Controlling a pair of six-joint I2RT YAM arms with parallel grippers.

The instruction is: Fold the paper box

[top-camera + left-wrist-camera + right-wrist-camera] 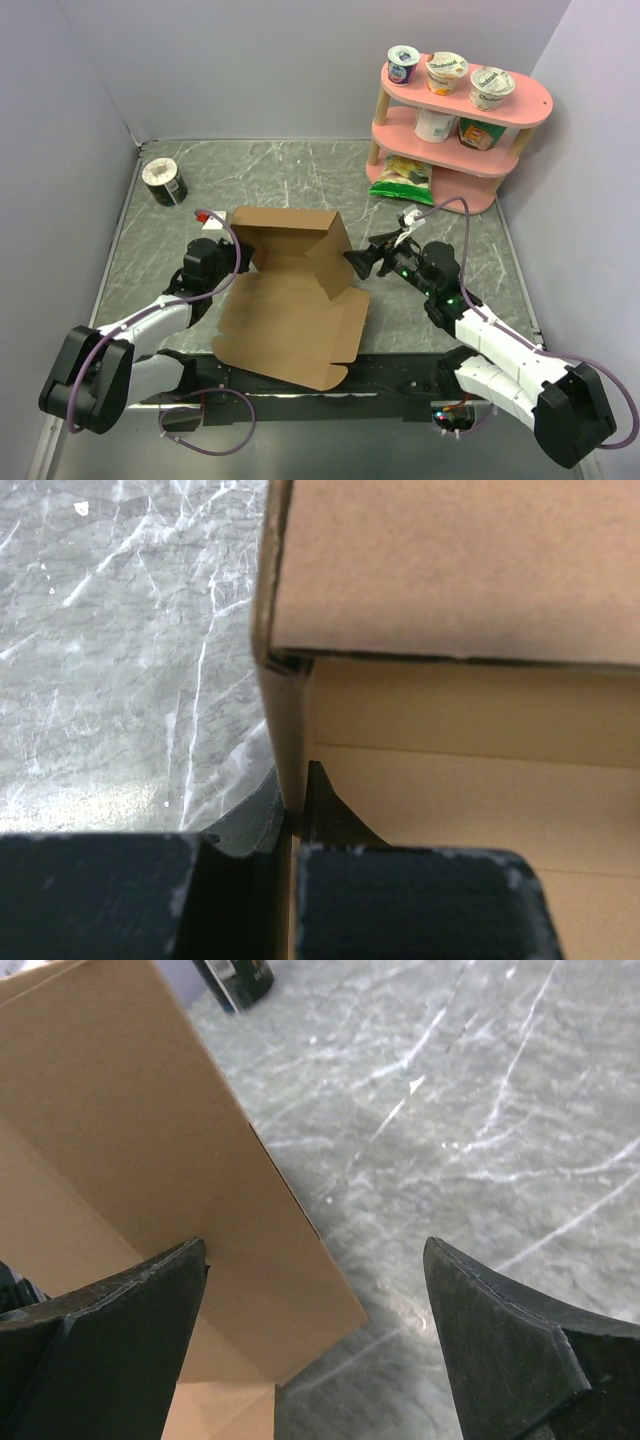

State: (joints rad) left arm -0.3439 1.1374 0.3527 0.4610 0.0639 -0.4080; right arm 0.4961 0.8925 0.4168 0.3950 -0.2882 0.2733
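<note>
As wrist shows — left gripper [292, 825], clamping box [450, 570]

The half-raised paper box [290, 300] fills the middle of the surface [290, 175], between both arms. Bare marble lies open beyond it, far centre. A dark tub [165, 182] blocks the far left corner; a pink shelf [455, 130] and snack bag [402, 178] crowd the far right.

Arms [150, 320] white-shelled, black joints — purple cables [467, 235]; black wedge gripper fingers [130, 1340].
</note>
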